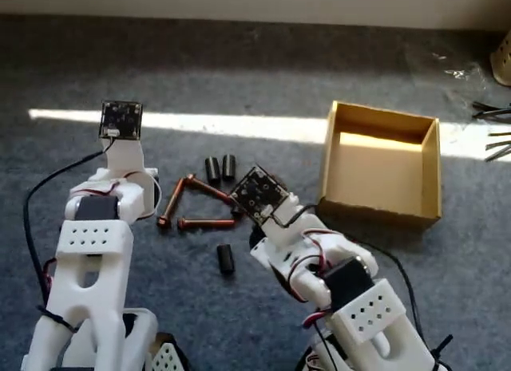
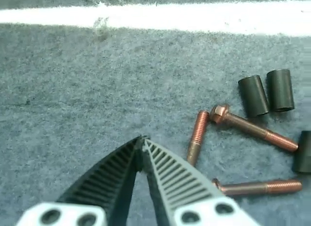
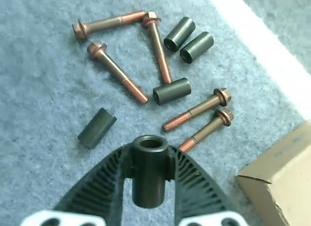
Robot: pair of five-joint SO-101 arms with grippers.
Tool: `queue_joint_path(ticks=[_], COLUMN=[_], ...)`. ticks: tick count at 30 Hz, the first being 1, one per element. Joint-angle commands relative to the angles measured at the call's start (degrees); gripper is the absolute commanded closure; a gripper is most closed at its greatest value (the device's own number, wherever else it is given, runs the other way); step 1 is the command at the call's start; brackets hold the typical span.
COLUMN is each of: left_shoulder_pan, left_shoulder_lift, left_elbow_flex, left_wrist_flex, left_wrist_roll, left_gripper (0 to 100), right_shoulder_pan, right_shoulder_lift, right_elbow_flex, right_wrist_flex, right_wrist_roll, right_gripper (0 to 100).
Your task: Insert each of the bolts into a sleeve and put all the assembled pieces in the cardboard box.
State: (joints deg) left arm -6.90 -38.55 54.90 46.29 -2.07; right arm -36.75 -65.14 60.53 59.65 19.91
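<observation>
One cardboard box (image 1: 375, 197) is the biggest thing near me. It stands open-topped on the grey carpet (image 1: 447, 291), off to the right of my right hand and slightly ahead of it. One of its corners (image 3: 282, 177) shows close beside that hand.

My two white arms come next: the left arm (image 1: 92, 243) and the right arm (image 1: 351, 295), side by side, both stretched forward over the carpet.

My right hand (image 3: 150, 155) is narrowed onto a black sleeve (image 3: 148, 180), which is pinched between its ribbed fingers (image 3: 109, 177) with its open bore at their tips. My left hand (image 2: 142, 143) has its fingers pressed together at the tips with nothing between them. It hangs over bare carpet to the left of the parts.

Five copper-coloured bolts (image 3: 116, 70) lie ahead of my right hand. Three of them form a loose triangle (image 1: 206, 223) between my two hands. The other two (image 3: 197, 109) lie side by side just in front of the right hand, on the box side.

Four loose sleeves lie there too. A pair (image 3: 180, 34) sits side by side beyond the bolts, farthest from my right hand. One (image 3: 171, 91) lies at the threaded tip of a bolt. One (image 3: 97, 127) lies alone, close to my right hand on its left side.
</observation>
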Motion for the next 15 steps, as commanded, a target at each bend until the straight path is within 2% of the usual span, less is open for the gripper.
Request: queue_joint_path(ticks=[1,4,7,11,13,15], left_shoulder_pan=[5.67,6.55,6.64,6.99,6.99,7.78], left_shoulder_lift=[-0.22,-0.22,-0.13,-0.13,-0.13,-0.13], left_elbow_flex=[-0.66,-0.57,-0.57,-0.84,-0.84,-0.57], left_wrist_flex=[2.02,2.29,2.46,5.54,7.56,9.14], left_wrist_roll=[-7.47,-13.1,-13.01,-8.97,-9.32,-12.75], left_gripper=[99,99,99,99,99,99], right_shoulder_pan=[1.54,4.62,7.96,9.54,9.54,9.45], right_shoulder_lift=[-5.05,-8.31,-10.59,-12.62,-13.14,-13.32], right_elbow_flex=[1.54,3.38,5.85,10.15,12.09,13.49], right_wrist_flex=[0.13,0.13,-0.75,-6.02,-7.69,-8.31], right_wrist_roll=[-0.53,-0.53,-0.79,-7.74,-7.3,-7.03], right_gripper=[99.3,99.3,99.3,99.3,99.3,99.3])
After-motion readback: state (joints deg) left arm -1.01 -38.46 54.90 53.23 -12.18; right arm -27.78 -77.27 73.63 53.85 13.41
